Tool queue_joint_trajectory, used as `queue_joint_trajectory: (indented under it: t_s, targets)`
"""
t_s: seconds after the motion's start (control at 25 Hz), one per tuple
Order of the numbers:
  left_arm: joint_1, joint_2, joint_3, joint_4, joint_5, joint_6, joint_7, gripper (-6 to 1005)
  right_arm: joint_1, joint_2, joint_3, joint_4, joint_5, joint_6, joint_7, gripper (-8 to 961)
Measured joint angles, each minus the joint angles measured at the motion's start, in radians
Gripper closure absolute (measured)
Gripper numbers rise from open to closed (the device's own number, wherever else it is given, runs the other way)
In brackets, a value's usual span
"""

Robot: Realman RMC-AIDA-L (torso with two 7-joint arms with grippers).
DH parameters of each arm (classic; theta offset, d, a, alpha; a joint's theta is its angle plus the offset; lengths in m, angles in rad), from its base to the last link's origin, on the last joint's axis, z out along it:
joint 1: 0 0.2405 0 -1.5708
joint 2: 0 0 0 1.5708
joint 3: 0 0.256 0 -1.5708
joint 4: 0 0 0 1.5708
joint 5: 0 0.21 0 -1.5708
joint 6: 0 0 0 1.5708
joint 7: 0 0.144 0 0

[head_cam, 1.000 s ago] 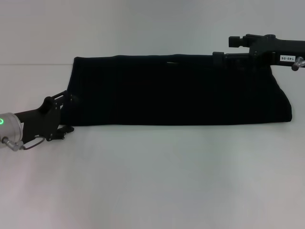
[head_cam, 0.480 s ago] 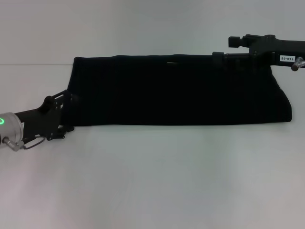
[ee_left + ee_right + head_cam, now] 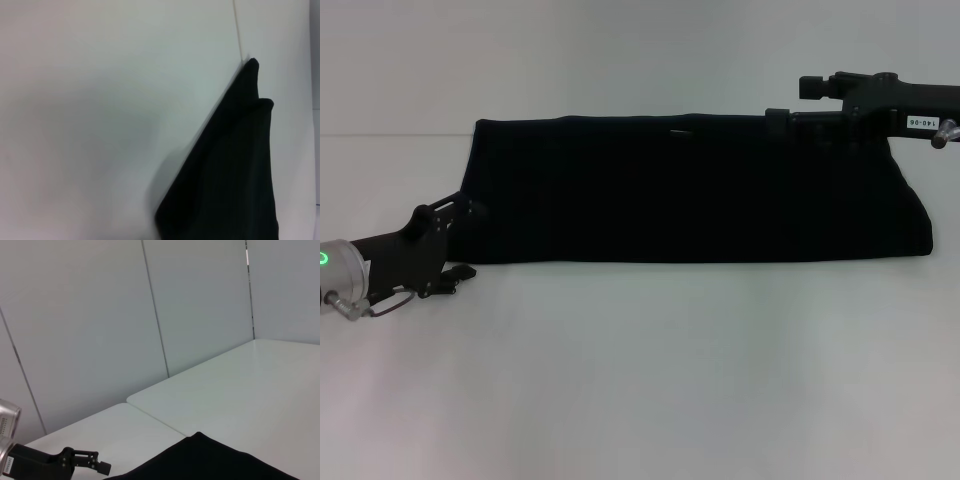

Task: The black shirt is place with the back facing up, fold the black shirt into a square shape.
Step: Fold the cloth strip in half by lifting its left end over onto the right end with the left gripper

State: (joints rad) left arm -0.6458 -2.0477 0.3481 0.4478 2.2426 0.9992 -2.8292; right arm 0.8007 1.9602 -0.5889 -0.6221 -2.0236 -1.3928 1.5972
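White surface (image 3: 640, 380) is carrying the shirt (image 3: 690, 190) lengthwise between grippers; left gripper (image 3: 455, 240) is nearer its end, its fingers gaping empty; right gripper's (image 3: 790, 120) grip is unclear.

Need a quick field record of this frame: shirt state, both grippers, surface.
shirt: black shirt lies as a long band across the table, not yet square
left gripper: left gripper at the shirt's left end, near its front corner, low over the table
right gripper: right gripper at the shirt's far edge, right of its middle
surface: white table
contact: cannot tell whether either gripper touches the cloth
fold stage: band still needs folding across its length
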Motion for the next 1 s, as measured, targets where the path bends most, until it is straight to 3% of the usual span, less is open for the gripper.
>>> queue_joint_trajectory:
  t_s: [1.0]
  targets:
    - [-0.017,0.006,0.005,0.000,0.000,-0.069,0.027,49,0.000,0.002,0.001,-0.004,0.002,0.003,0.000,29]
